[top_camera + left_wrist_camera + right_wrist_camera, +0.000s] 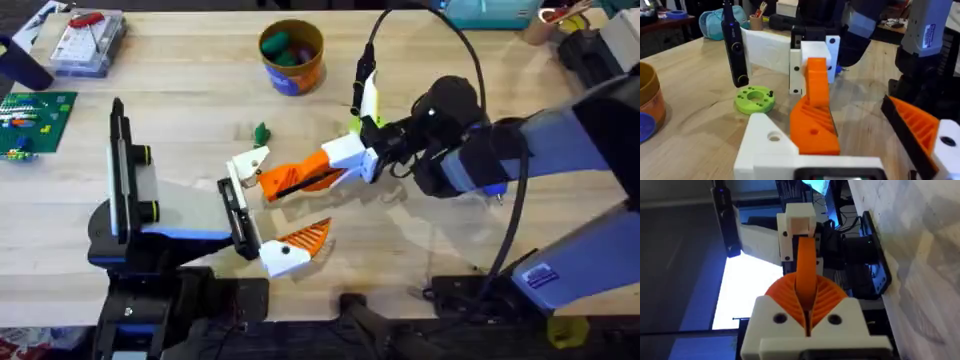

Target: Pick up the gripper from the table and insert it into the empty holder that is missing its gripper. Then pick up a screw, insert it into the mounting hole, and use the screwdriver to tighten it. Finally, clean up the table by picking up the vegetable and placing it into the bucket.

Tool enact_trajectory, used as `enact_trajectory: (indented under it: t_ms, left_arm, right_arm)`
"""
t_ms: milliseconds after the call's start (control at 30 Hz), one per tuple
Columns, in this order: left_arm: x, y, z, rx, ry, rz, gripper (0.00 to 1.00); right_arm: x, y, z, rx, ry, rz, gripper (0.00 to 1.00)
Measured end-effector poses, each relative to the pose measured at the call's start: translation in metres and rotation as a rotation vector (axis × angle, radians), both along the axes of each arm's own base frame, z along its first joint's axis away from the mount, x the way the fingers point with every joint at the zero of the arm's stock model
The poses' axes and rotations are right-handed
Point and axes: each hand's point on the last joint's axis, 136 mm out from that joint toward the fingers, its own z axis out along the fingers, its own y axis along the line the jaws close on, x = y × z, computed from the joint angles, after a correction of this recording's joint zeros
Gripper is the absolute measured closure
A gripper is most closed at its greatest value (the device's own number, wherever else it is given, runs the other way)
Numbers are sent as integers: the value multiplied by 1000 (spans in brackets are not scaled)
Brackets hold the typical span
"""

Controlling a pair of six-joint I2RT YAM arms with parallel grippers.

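Holding the gripper (300, 177) tight, your right hand (322, 172) has its two orange pads squeezed shut on the thin orange tip. You can see this best from the right wrist view, where the tip (806, 272) sticks out between the closed pads and ends in the white block (796, 230).

That white block is the empty holder (243, 172) on your left hand (262, 215). So I think you are on the first step, putting the gripper into the holder. From here I cannot tell if the gripper is all the way in or just touching. Next you probably need to push it straight in, slow and level, and keep the left arm steady.

Your left hand holds nothing. It has one orange finger (303, 238) on its near side, and the other side is the spot you are filling.

Farther out on the worktop (180, 90), the small dark-green vegetable (262, 132) lies near the holder. The bucket (291, 56) stands beyond it, with some green things inside. A lime-green disc (755, 99) lies close by.

I cannot make out any screw or the mounting hole. The black stick (735, 47) by the disc is the camera on your right hand.
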Motion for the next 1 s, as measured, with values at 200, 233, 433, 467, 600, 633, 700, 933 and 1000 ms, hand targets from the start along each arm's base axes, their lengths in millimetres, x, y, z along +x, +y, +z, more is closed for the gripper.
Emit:
enact_trajectory:
  t_ms: [200, 233, 433, 467, 600, 633, 700, 933, 1000]
  left_arm:
    - [0, 0, 0, 0, 0, 0, 15]
    - [0, 0, 0, 0, 0, 0, 15]
    - [0, 0, 0, 0, 0, 0, 14]
    - [0, 0, 0, 0, 0, 0, 14]
    - [0, 0, 0, 0, 0, 0, 14]
    - [0, 0, 0, 0, 0, 0, 14]
    - [0, 0, 0, 0, 0, 0, 14]
    - [0, 0, 0, 0, 0, 0, 14]
    - [0, 0, 0, 0, 0, 0, 14]
  right_arm:
    - [0, 0, 0, -8, 21, 0, 986]
    - [0, 0, 0, -8, 23, 1, 986]
    - [0, 0, 1, -8, 24, 1, 986]
    - [0, 0, 2, -7, 21, 1, 986]
    - [-1, -1, 8, 5, 0, 0, 986]
    - [-1, -1, 10, 8, -6, 0, 986]
    - [-1, -1, 11, 11, -10, -1, 986]
    - [-1, -2, 11, 11, -10, -4, 986]
    - [0, -2, 11, 9, -7, -5, 986]
